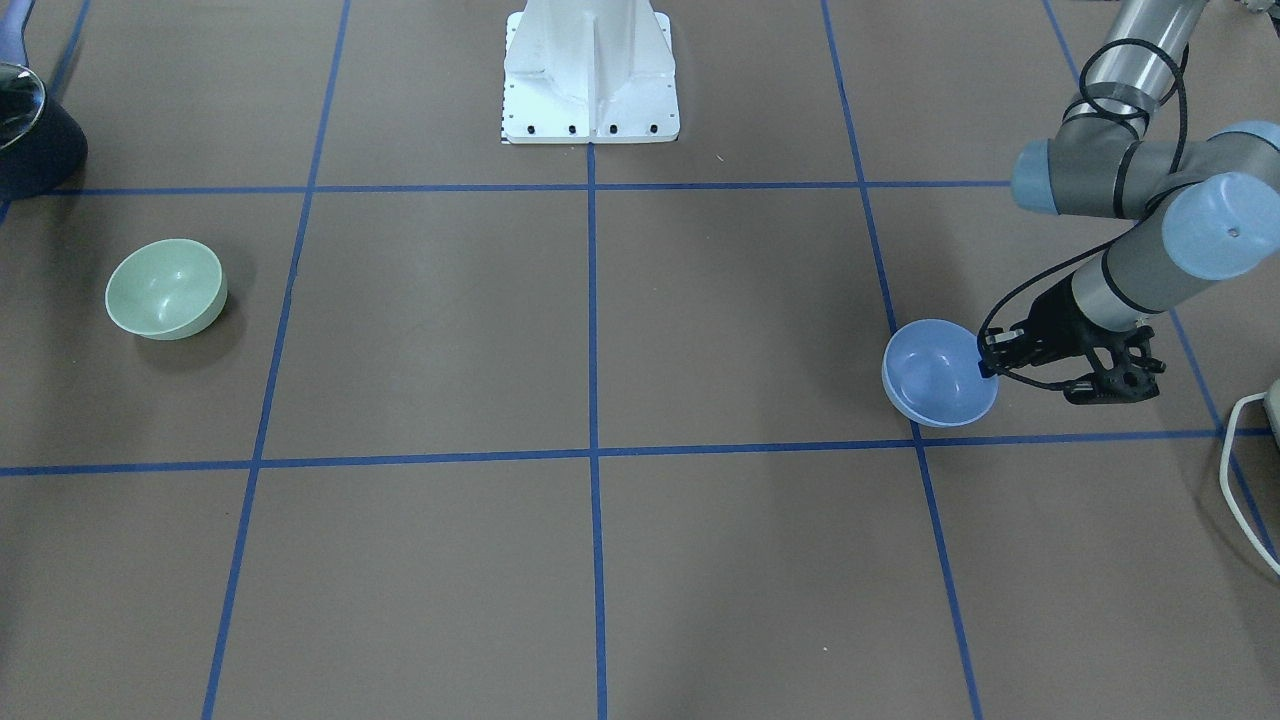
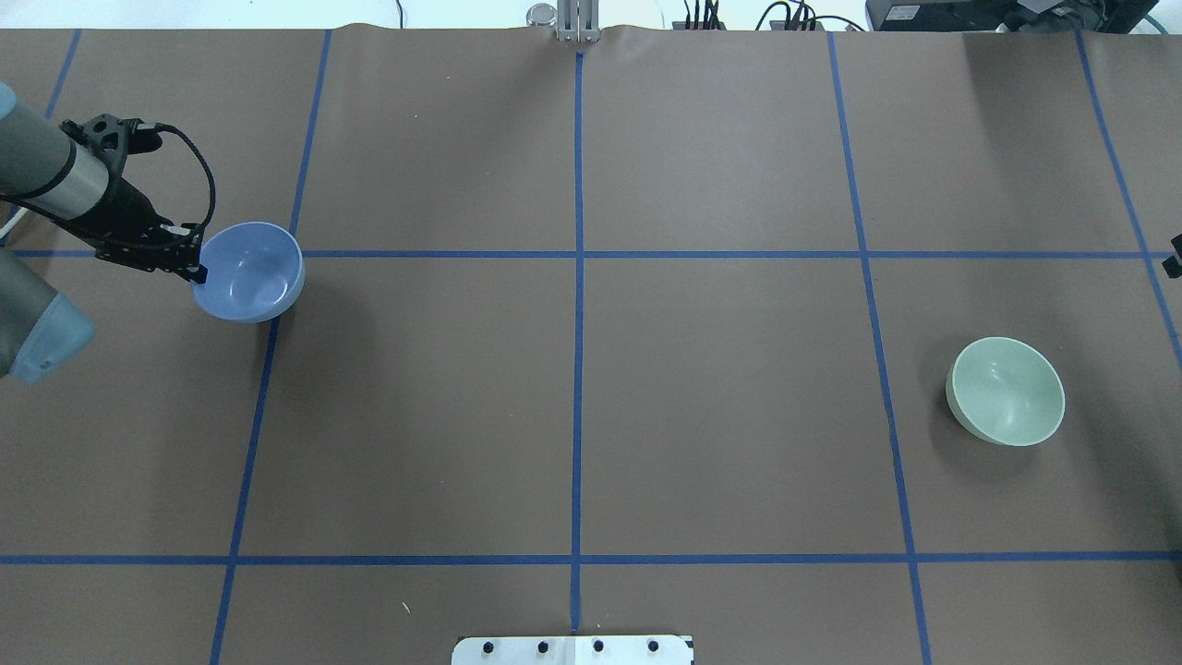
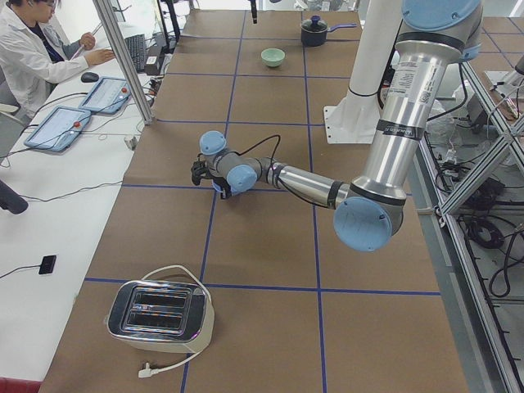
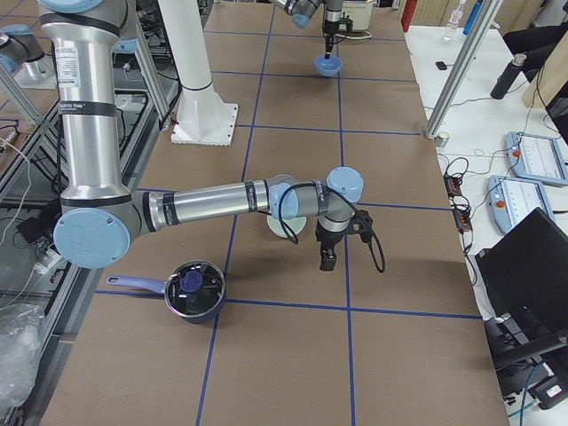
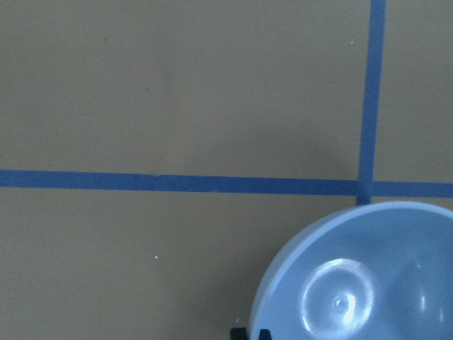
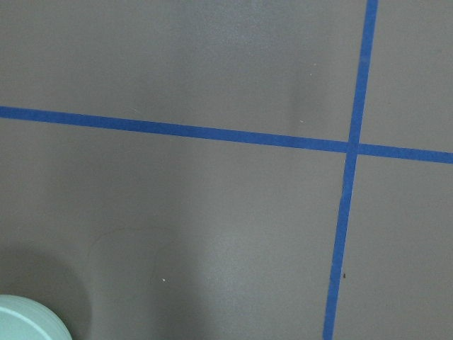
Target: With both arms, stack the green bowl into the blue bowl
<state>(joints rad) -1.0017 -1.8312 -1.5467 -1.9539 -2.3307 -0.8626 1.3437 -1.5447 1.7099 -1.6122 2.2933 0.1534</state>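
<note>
Blue bowl [image 2: 251, 272] is over the robot's left side of the worktop [image 2: 720, 416], mouth up, at a tape crossing. The left gripper [image 2: 198, 271] is at the rim nearest its arm. Its jaws are almost together w/ the thin wall pinched btwn them, so it looks clamped on the rim. Whether the bowl is off the worktop can't be told.

Green bowl [image 2: 1007, 391] is well apart on the right side, mouth up, not held. The right gripper [image 4: 327, 259] hangs just beside it, pointing down over bare worktop. It shows only from the side cam, with its jaws wide open. Its wrist cam catches just a sliver of green rim in one corner.

Handling, as a judgement: both bowls are prob. light, stiff, glossy plastic, so slippery. The rim is the only real hold, i.e. one finger inside and one outside, set deep enough that the wall doesn't slide out. A one-sided rim pinch may let a bowl tip or swing. Sizes look approx. equal, so the green one likely needs to go in level and centred to nest.
</note>
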